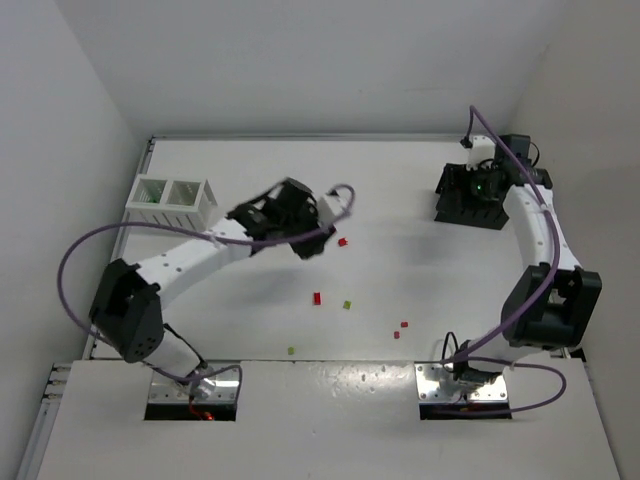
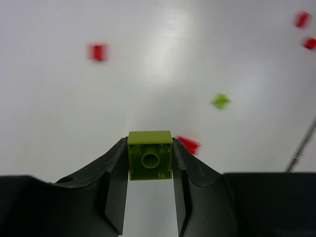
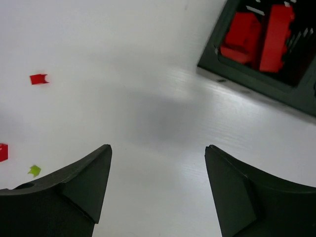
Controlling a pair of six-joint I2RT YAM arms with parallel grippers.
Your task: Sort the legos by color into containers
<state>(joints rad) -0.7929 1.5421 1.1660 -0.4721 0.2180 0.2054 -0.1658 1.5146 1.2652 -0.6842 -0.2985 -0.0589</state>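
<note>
Firmly, the left gripper (image 2: 150, 170) clamped a yellow-green brick (image 2: 150, 157); the right gripper (image 3: 158, 163), jaws apart, hung near the black bin (image 3: 247, 80) of apparently red bricks (image 3: 242, 37).

A white table (image 1: 400, 190) is lying flat under the top camera, its matte surface taking soft, even light. Plain white walls are closing it in: a left wall (image 1: 60, 140) is slanting down to its edge, a back wall (image 1: 300, 60) is rising behind it, and a right wall (image 1: 600, 110) is shutting off the other side. A white panel (image 1: 330, 420) is running along the near edge. In the left wrist view a pale glare (image 2: 170, 54) is spreading across the tabletop, and in the right wrist view a soft grey shadow (image 3: 163, 118) is lying on it.
</note>
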